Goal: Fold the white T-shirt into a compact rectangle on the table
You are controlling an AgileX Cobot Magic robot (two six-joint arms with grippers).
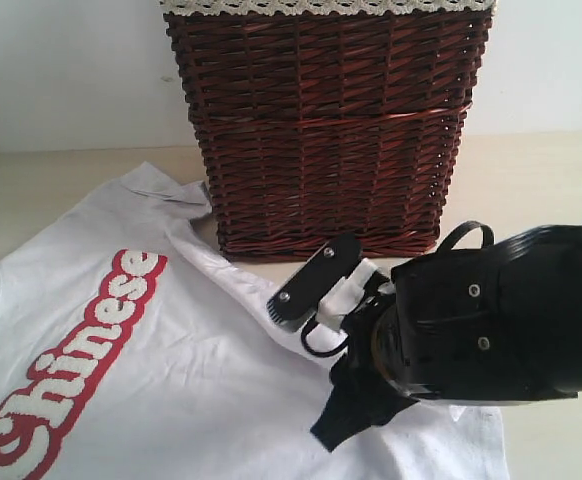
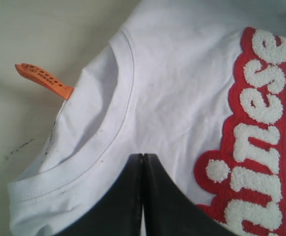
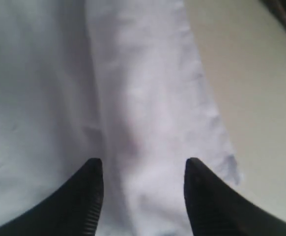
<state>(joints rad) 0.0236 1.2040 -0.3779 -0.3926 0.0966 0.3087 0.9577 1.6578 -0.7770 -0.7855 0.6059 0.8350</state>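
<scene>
T-shirt (image 1: 191,360) spread front up on table (image 1: 551,180); edge seemingly rippled.

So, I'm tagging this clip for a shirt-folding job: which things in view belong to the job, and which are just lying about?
Belongs to the job: white T-shirt, table, right gripper (open, over the shirt's edge), left gripper (shut, near the collar).
Just lying about: wicker basket, its lace-trimmed liner, orange tag beside the collar.

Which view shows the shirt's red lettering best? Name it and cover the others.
The exterior view: the lettering runs nearly whole across the white T-shirt. The left wrist view shows only some letters, close up. The right wrist view shows plain cloth.
</scene>
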